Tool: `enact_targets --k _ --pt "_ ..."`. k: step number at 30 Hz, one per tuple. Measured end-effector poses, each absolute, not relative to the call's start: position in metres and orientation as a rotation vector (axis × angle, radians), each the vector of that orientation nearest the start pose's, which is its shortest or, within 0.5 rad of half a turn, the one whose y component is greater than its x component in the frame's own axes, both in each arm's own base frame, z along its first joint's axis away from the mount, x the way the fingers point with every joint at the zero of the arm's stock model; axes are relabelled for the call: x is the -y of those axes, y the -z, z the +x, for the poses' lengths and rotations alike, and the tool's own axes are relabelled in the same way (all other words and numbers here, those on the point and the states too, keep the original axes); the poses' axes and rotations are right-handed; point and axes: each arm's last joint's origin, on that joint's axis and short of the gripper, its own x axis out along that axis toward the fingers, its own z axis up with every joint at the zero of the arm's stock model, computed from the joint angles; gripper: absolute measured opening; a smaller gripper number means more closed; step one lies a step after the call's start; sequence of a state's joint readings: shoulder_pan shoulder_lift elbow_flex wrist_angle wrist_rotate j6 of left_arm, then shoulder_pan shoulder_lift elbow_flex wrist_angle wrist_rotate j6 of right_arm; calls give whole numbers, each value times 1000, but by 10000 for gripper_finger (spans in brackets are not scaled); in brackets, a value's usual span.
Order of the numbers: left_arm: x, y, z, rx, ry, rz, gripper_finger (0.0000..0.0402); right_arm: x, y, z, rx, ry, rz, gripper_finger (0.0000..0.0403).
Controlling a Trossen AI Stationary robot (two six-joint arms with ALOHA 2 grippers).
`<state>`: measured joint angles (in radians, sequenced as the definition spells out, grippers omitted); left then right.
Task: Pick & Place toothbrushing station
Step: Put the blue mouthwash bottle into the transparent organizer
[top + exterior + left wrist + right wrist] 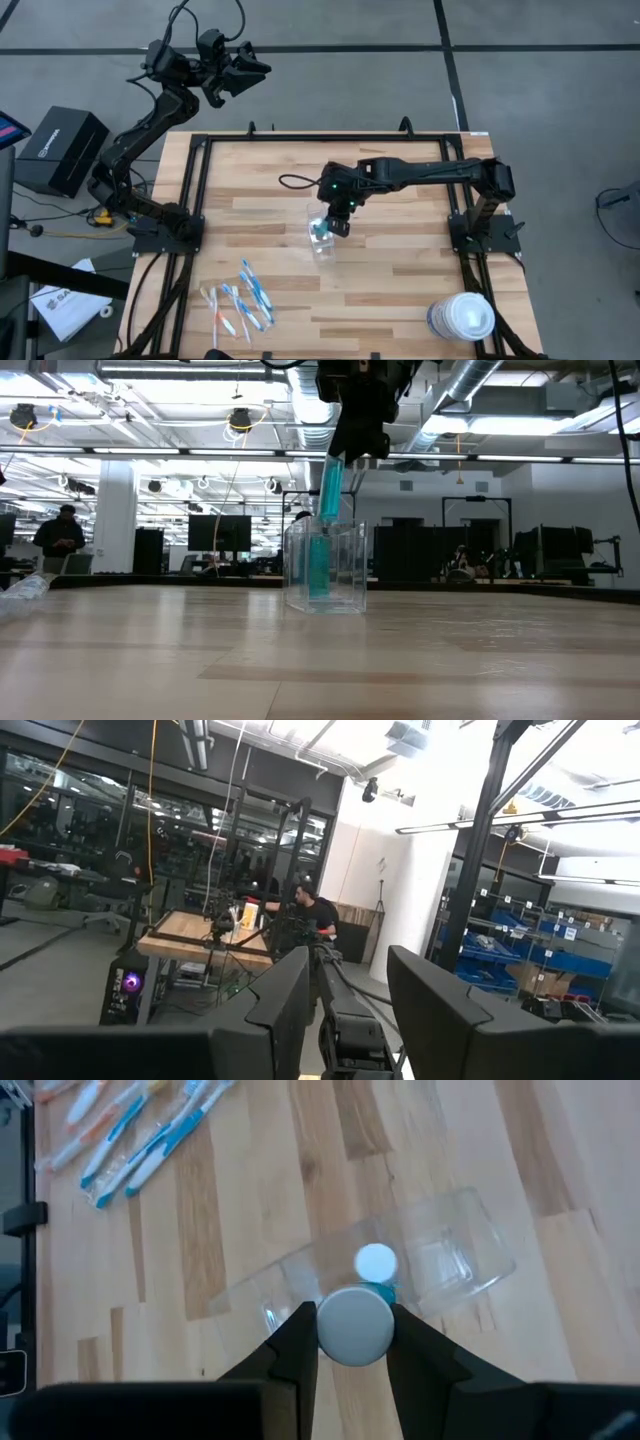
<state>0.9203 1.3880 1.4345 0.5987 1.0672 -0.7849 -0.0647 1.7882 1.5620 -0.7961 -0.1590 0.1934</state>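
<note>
A small clear plastic cup (322, 243) stands upright on the wooden table's middle, also in the low view (325, 565). One teal tube (319, 565) stands inside it, its white cap (376, 1263) up. My right gripper (337, 222) hangs right above the cup, shut on a second teal tube (331, 485). Several blue, white and orange toothbrushes (240, 298) lie flat near the table's near left corner. My left gripper (250, 68) is open and empty, raised beyond the table's far left corner. My right gripper (353, 1342) pinches the second teal tube between its two fingers (296, 1342) at the tube's upper end, just below its round cap (353, 1323). The fingers come from above, pointing down. The tube hangs slightly tilted below them, its lower end (326, 515) at the cup's rim.
A big round white-lidded tub (462, 317) stands at the table's near right corner. A black frame (200, 150) runs around the table top. A black box (58, 150) sits off the table to the left. People show in the room behind.
</note>
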Motion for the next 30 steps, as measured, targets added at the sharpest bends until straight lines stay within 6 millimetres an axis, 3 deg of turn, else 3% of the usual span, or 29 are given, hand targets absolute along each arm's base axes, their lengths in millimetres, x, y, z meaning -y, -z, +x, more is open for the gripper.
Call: enact_targets --k 14,22,30 --pt "-207 -483 189 267 265 -233 131 30 -281 377 -1024 -8 277 84" --pt "-207 -483 189 267 264 -232 131 25 -246 371 -1086 -20 318 84" --pt "-207 -483 189 268 264 -232 131 31 -248 374 -1041 -6 326 84"
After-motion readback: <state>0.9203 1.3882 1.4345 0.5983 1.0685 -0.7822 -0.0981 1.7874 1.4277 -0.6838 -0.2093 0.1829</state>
